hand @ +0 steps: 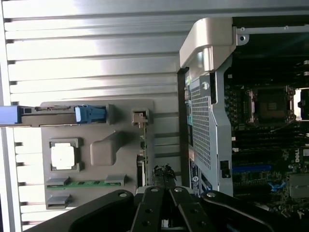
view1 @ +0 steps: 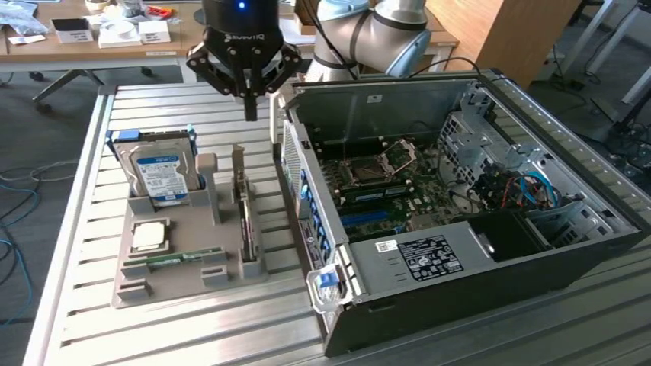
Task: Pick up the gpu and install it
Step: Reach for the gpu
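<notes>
One gripper [view1: 249,114], jaws pressed together on nothing, hovers; the gpu [view1: 245,217] stands upright in its grey holder [view1: 173,293] below them, untouched. I judge pickup not begun: gripping needs jaws spread astride its edge.

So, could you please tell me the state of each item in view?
Black robot claw: shut, holding nothing.
Thin black gpu card: standing on edge in grey plastic holder, untouched.
Silver hard drive, blue-white label: upright in holder.
Narrow green memory stick: standing on its long edge in holder.
Dark metal computer case: open, side panel off.
</notes>
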You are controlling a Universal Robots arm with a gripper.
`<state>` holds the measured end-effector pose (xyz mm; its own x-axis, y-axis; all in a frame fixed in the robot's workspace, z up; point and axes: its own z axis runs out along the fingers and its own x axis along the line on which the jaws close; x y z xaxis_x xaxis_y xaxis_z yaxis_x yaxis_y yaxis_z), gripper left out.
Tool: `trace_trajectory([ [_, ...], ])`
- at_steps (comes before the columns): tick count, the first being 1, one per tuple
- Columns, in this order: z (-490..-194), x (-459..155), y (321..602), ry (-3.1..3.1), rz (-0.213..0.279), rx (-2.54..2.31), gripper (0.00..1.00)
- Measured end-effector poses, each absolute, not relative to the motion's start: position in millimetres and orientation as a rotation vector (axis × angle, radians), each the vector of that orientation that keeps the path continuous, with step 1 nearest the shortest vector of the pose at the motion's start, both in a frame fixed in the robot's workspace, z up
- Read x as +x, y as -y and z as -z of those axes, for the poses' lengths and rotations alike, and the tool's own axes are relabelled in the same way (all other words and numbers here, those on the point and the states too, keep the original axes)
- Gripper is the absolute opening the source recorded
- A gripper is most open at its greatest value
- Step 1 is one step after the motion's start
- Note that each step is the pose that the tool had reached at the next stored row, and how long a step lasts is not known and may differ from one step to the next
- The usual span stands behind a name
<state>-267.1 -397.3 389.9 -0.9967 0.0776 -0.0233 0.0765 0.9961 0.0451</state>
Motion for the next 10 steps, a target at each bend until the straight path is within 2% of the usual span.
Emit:
trace_trajectory([
  [10, -387.5, -281.5, 396.3, -3.113, -0.069, 0.123, 0.11],
])
